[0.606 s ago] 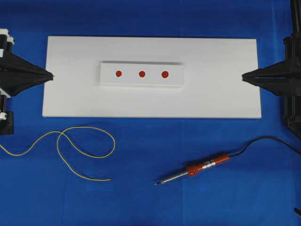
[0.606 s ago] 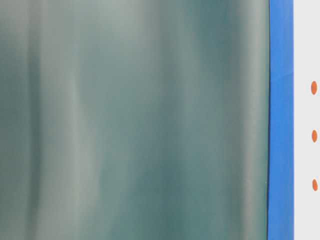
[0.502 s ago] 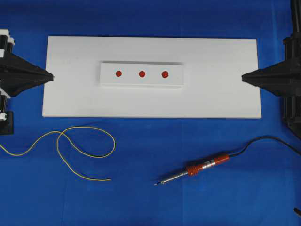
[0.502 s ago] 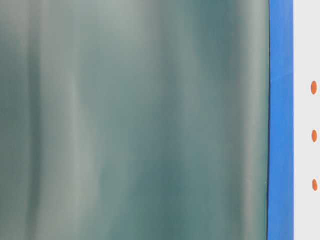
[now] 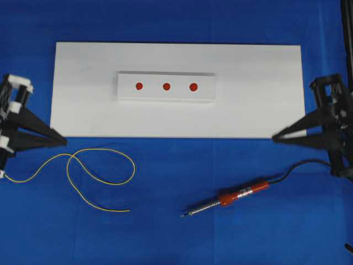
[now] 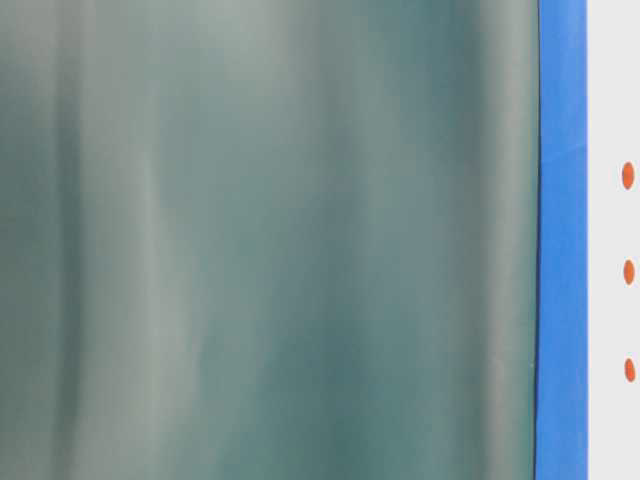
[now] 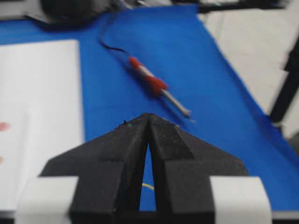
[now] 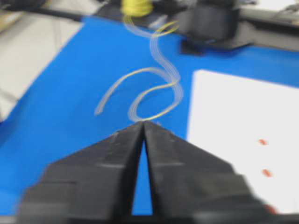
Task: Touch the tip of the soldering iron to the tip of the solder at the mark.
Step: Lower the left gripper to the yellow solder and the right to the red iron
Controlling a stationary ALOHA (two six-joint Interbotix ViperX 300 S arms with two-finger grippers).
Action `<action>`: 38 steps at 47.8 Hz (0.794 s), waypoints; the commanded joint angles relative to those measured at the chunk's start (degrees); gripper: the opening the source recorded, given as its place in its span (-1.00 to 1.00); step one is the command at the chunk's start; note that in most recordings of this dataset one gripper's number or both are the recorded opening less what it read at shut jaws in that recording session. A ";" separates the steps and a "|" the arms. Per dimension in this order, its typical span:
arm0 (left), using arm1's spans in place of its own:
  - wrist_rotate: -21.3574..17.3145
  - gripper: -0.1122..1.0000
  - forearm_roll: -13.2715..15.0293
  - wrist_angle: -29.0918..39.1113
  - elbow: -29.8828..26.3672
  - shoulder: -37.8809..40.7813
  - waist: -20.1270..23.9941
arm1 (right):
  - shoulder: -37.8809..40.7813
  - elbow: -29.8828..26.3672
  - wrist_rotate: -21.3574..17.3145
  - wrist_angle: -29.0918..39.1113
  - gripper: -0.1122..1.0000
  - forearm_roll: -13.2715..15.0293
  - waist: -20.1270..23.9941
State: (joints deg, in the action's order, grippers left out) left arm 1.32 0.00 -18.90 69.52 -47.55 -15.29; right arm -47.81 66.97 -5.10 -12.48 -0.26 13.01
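Observation:
The soldering iron [image 5: 229, 199] lies on the blue cloth at the front right, its silver tip [image 5: 183, 215] pointing left and its black cord [image 5: 309, 163] trailing right. In the left wrist view the soldering iron [image 7: 154, 84] lies ahead. The solder [image 5: 99, 165], a thin yellow wire, loops at the front left with its free end [image 5: 128, 210] on the cloth; the solder [image 8: 154, 88] looks blurred in the right wrist view. Three red marks [image 5: 166, 86] sit on a raised white block. My left gripper [image 5: 65, 141] is shut and empty just left of the wire loops. My right gripper [image 5: 274, 137] is shut and empty above the cord.
A large white board [image 5: 248, 110] carries the block; the board [image 7: 37, 93] also shows in the left wrist view. A yellow solder spool [image 8: 135, 7] stands at the far end. The table-level view is mostly filled by a blurred grey-green surface [image 6: 270, 240], with the marks [image 6: 629, 271] at its right edge.
Both grippers have left the board's short ends and swung toward the front edge, the left toward the solder, the right toward the iron's cord. Wire and iron have not moved.

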 commanded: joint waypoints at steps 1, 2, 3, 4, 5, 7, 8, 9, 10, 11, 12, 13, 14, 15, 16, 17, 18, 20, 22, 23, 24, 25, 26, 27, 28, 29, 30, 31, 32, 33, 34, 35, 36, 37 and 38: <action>0.26 -0.75 -0.09 -1.76 -0.70 2.72 -2.29 | 2.37 -0.53 -0.79 -0.53 -0.54 -0.70 2.37; 0.26 -0.71 -0.09 -1.93 -0.70 3.43 -2.81 | 2.90 -0.44 -0.97 -0.62 -0.45 -1.05 2.81; 0.35 -0.63 -0.09 -2.02 -0.79 4.48 -3.60 | 3.52 -0.44 -1.32 -0.70 -0.36 -1.32 3.16; 0.35 -0.55 -0.09 -2.11 -0.88 5.27 -4.22 | 4.13 -0.44 -1.49 -0.88 -0.27 -1.67 3.60; 0.35 -0.46 -0.09 -2.11 -0.88 6.15 -4.83 | 4.75 -0.35 -1.76 -1.14 -0.16 -1.85 3.78; 0.35 -0.24 -0.09 -2.11 -0.97 7.73 -5.98 | 6.06 -0.26 -2.11 -1.58 0.10 -2.29 4.22; 0.35 -0.13 -0.09 -2.11 -1.05 8.53 -6.59 | 6.86 -0.26 -2.11 -1.76 0.21 -2.46 4.39; 0.35 -0.02 -0.09 -2.11 -1.05 9.32 -7.38 | 7.56 -0.26 -2.20 -2.02 0.32 -2.72 4.66; 0.35 0.10 -0.09 -2.20 -1.14 10.20 -8.17 | 8.70 -0.18 -2.20 -2.37 0.43 -2.99 5.19; 0.35 0.25 -0.09 -2.20 -1.23 11.07 -8.88 | 9.49 -0.18 -2.20 -2.72 0.53 -3.16 5.45; 0.35 0.36 -0.09 -2.29 -1.32 11.87 -9.49 | 10.37 -0.09 -2.20 -3.08 0.64 -3.25 5.80; 0.35 0.46 -0.09 -2.37 -1.41 13.27 -10.37 | 11.25 -0.09 -2.20 -3.60 0.73 -3.43 6.15; 0.35 0.57 -0.09 -2.55 -1.41 14.15 -10.81 | 12.13 0.00 -2.20 -3.87 0.80 -3.60 6.50; 0.35 0.65 -0.09 -2.72 -1.49 15.12 -11.34 | 13.01 0.09 -2.20 -4.31 0.86 -3.87 6.86; 0.35 0.72 -0.09 -3.08 -1.49 16.08 -11.69 | 13.89 0.18 -2.20 -4.83 0.88 -4.04 7.21; 0.35 0.77 -0.09 -3.52 -1.58 17.14 -12.13 | 14.68 0.26 -2.20 -5.36 0.86 -4.22 7.56; 0.44 0.78 0.00 -3.96 -1.67 18.19 -12.39 | 15.56 0.35 -2.20 -5.89 0.84 -4.39 7.82; 0.44 0.77 0.00 -5.19 -1.76 20.21 -13.01 | 17.40 0.62 -2.20 -7.38 0.80 -4.75 8.26; 0.44 0.73 0.09 -6.42 -1.67 22.32 -13.36 | 19.78 0.97 -2.20 -9.93 0.80 -5.36 8.61; 0.53 0.72 0.09 -7.12 -1.76 23.38 -13.45 | 20.83 1.14 -2.20 -11.07 0.81 -5.54 8.79; 0.70 0.71 0.00 -8.09 -1.58 25.05 -13.54 | 21.80 1.41 -2.20 -12.30 0.81 -5.62 8.88; 0.88 0.71 0.09 -8.79 -1.49 26.02 -13.62 | 22.85 1.67 -2.20 -13.54 0.82 -5.89 9.05; 1.14 0.71 0.09 -9.58 -1.41 27.16 -13.62 | 23.82 2.02 -2.20 -14.77 0.82 -6.15 9.23; 1.41 0.71 0.09 -10.37 -1.32 28.21 -13.71 | 24.87 2.29 -2.20 -16.00 0.82 -6.50 9.32; 1.58 0.71 0.09 -11.16 -1.23 29.36 -13.71 | 25.93 2.55 -2.20 -17.14 0.82 -7.03 9.58; 1.85 0.71 0.09 -12.13 -1.14 30.41 -13.71 | 26.98 2.90 -2.20 -18.37 0.82 -7.56 9.76; 2.11 0.71 0.09 -13.10 -1.14 31.46 -13.71 | 28.04 3.16 -2.20 -19.60 0.82 -8.09 9.93; 2.37 0.71 0.09 -14.15 -1.05 32.70 -13.71 | 29.79 3.52 -2.20 -21.27 0.82 -9.05 10.37; 2.55 0.71 0.09 -15.29 -0.97 33.93 -13.71 | 30.76 3.69 -2.20 -22.41 0.82 -9.58 10.63; 2.72 0.71 0.09 -16.44 -1.05 35.07 -13.71 | 31.82 3.87 -2.20 -23.55 0.82 -10.11 10.90; 2.99 0.71 0.09 -18.02 -1.14 36.65 -13.80 | 32.78 3.96 -2.20 -24.52 0.81 -10.63 11.25; 3.16 0.70 0.09 -19.07 -1.23 37.79 -13.80 | 33.84 3.96 -2.20 -25.40 0.81 -11.07 11.60; 3.25 0.70 0.09 -19.95 -1.32 38.85 -13.89 | 34.80 3.87 -2.20 -26.19 0.81 -11.60 11.95; 3.34 0.70 0.09 -21.01 -1.49 39.90 -13.97 | 35.86 3.78 -2.20 -26.98 0.81 -12.04 12.30; 3.43 0.70 0.09 -21.80 -1.67 40.87 -14.15 | 36.83 3.69 -2.20 -27.69 0.81 -12.57 12.66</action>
State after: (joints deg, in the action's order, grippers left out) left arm 4.57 0.00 -37.18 68.82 -9.58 -28.92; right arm -13.97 71.28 -7.47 -36.74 -11.07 24.35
